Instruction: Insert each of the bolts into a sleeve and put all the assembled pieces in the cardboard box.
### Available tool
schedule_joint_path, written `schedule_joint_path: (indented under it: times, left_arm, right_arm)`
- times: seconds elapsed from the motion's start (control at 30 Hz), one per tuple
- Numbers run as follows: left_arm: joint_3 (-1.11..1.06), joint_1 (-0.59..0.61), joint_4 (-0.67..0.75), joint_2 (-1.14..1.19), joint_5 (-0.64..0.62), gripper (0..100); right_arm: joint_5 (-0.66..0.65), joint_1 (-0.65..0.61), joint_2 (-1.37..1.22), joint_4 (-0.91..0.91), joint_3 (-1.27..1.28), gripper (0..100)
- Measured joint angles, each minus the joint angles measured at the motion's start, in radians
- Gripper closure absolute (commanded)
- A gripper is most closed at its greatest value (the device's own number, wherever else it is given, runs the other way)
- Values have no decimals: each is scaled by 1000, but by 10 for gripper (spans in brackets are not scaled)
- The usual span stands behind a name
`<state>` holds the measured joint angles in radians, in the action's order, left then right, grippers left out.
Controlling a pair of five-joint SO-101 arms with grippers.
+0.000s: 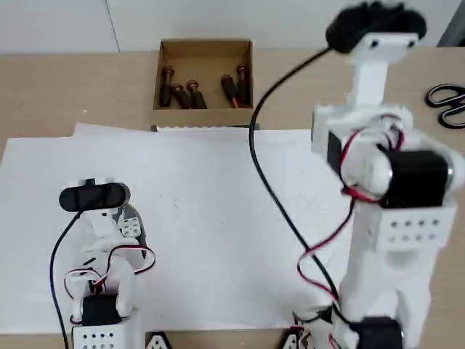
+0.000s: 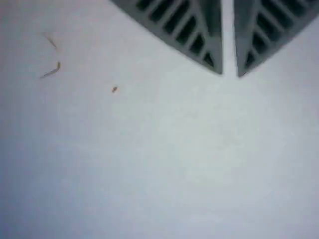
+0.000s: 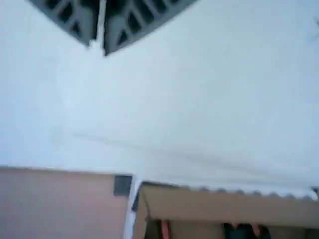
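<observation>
Grippers: left gripper (image 2: 229, 74) and right gripper (image 3: 99, 47) both closed, holding nothing.
Done: five assembled pieces (image 1: 196, 93) lie in the far cardboard box (image 1: 205, 46).
Left: apparently nothing.

I see a light wooden tabletop (image 1: 73, 80) carrying a large white paper sheet (image 1: 211, 218), an open brown cardboard box (image 1: 207, 69) and black-handled scissors (image 1: 447, 102).

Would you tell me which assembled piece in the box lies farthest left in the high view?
The piece beside the left wall of the cardboard box; the others all lie to its right.
</observation>
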<state>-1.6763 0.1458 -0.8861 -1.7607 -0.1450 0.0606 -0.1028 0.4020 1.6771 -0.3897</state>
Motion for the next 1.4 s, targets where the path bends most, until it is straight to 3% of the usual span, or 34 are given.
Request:
schedule_joint_path:
  times: [0.2, 0.47, 0.77, 1.07, 1.4]
  left_arm:
    - [0, 0, 0, 0, 0, 994]
    - [0, 0, 0, 0, 0, 994]
    - [0, 0, 0, 0, 0, 994]
    - [0, 0, 0, 0, 0, 994]
    - [0, 2, 0, 0, 0, 994]
  right_arm:
    - [0, 20, 265, -61, 390, 996]
    - [0, 124, 644, -348, 1020, 996]
    - [-51, 127, 1019, -542, 1564, 996]
    - [-106, 132, 1366, -572, 1904, 996]
    - [-106, 133, 1398, -572, 2004, 996]
